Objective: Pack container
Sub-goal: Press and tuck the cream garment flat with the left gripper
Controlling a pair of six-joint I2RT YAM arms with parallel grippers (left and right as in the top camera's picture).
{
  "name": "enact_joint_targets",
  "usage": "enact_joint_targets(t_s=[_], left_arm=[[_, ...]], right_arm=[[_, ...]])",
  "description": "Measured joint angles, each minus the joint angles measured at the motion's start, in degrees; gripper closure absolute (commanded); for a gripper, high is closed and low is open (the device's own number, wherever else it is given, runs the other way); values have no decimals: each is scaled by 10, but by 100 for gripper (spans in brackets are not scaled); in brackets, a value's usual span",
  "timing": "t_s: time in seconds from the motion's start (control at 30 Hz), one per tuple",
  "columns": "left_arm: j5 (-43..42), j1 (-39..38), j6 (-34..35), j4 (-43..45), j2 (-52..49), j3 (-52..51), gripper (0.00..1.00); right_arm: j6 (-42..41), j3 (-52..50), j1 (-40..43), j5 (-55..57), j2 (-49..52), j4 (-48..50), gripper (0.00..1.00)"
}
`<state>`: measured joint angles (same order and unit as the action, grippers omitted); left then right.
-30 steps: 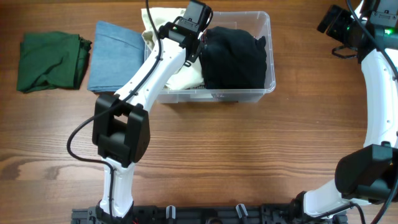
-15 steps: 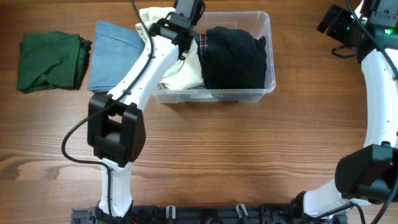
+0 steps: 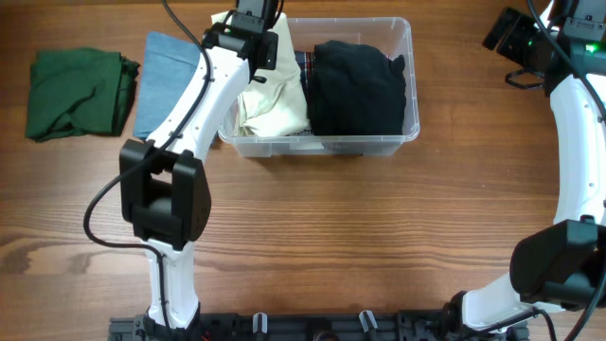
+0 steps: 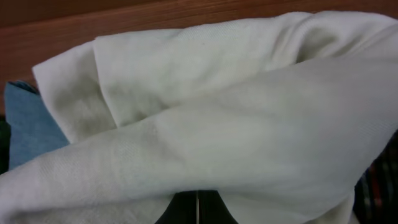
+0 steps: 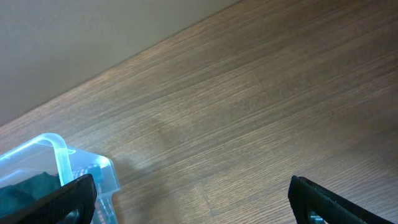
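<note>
The clear container (image 3: 409, 57) stands at the back middle of the table, and its corner (image 5: 59, 155) also shows in the right wrist view. A black garment (image 3: 358, 85) fills its right half. A cream garment (image 3: 275, 99) lies in its left half and spills over the back left rim. My left gripper (image 3: 263, 45) is over that back left corner, its jaws shut and pinching a fold of the cream garment (image 4: 217, 124), which hides the fingertips (image 4: 198, 198). My right gripper (image 5: 193, 199) hangs open above bare wood at the far right (image 3: 502, 38), holding nothing.
A folded blue garment (image 3: 170, 80) lies on the table just left of the container, and a green garment (image 3: 76, 93) lies further left. A strip of plaid cloth (image 3: 303, 62) shows between the cream and black garments. The left arm stretches across the table's front left.
The left gripper has closed and moved left and back, from the container's middle to its back left corner. The cream garment has drawn in towards the left wall. The right arm stayed still.
</note>
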<state>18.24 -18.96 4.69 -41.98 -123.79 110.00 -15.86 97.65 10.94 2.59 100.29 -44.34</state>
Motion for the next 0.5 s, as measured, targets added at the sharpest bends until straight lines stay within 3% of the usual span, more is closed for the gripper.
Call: enact_joint_targets(t_s=[0.5], left_arm=[[-4, 0, 23, 37, -68, 0, 96]], right_arm=[[0, 0, 0, 0, 0, 0, 0]])
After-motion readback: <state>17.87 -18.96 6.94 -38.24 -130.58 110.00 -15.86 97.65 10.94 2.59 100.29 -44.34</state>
